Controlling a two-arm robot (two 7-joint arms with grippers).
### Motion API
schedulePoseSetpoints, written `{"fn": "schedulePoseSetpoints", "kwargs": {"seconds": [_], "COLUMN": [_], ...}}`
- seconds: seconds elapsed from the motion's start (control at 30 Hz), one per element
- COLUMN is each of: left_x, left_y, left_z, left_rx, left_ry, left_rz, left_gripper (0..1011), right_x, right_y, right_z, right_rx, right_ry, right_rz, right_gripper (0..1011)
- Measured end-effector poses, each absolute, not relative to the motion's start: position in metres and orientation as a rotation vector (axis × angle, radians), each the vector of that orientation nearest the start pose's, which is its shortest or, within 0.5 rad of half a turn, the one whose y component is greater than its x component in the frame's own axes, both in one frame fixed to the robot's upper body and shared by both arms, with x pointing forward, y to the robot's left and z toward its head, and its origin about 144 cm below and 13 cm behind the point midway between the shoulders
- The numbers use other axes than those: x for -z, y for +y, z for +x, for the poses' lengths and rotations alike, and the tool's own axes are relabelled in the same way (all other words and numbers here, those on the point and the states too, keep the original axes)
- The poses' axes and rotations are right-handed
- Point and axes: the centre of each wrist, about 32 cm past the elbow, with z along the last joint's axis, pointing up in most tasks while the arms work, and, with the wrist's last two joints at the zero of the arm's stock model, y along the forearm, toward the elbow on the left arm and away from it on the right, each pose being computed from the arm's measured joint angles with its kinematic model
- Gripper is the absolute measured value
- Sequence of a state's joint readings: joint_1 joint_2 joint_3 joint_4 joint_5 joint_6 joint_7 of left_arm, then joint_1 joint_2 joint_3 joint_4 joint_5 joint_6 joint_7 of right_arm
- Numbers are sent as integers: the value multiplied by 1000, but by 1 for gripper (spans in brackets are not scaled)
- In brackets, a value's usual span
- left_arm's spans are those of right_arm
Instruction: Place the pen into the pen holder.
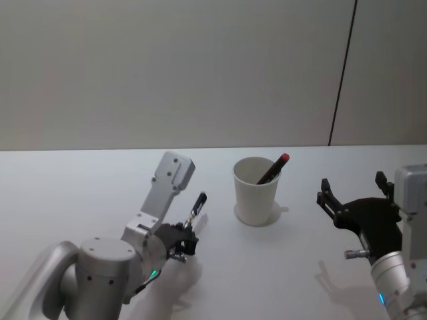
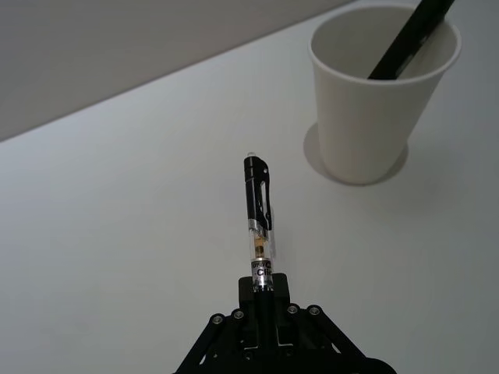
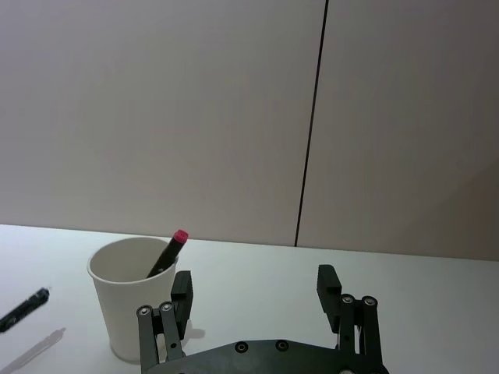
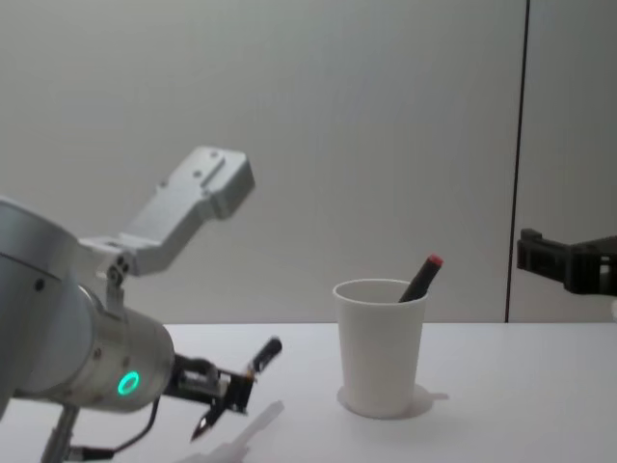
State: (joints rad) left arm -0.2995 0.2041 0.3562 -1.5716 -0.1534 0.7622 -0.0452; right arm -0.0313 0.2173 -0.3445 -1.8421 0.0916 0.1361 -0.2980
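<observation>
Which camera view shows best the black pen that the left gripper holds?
The left wrist view: the pen shows its whole free length, clip visible, clamped in the left gripper. The head and chest views show it small, sticking up from the gripper; the right wrist view shows one end far off.

Silver-grey left arm [image 4: 58, 338]: fat round housing behind jaws w/ green status light [image 4: 126, 384], thin black cable [image 4: 116, 446] below, pale grey boxy link [image 4: 193, 203] above. Black left gripper [image 2: 263, 294]: angled linkage, small silver screws [image 2: 236, 315] at pivots. Black right gripper [image 3: 255, 282]: same screws, silver-grey wrist [image 1: 393, 270] behind jaws w/ small blue light [image 1: 381, 298].
</observation>
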Motion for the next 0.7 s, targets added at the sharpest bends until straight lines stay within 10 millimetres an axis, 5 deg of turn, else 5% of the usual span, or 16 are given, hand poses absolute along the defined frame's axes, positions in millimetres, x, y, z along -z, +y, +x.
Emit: {"fn": "schedulePoseSetpoints", "kwargs": {"seconds": [0.7], "left_x": [-1232], "left_y": [197], "left_z": [502], "left_rx": [-1244], "left_ry": [20], "left_rz": [256], "left_gripper": [138], "right_x": [-1199], "right_y": [-168], "right_z": [424], "right_rx": [1492], "right_ry": [-116], "right_rz": [-21], "right_gripper": [1002]}}
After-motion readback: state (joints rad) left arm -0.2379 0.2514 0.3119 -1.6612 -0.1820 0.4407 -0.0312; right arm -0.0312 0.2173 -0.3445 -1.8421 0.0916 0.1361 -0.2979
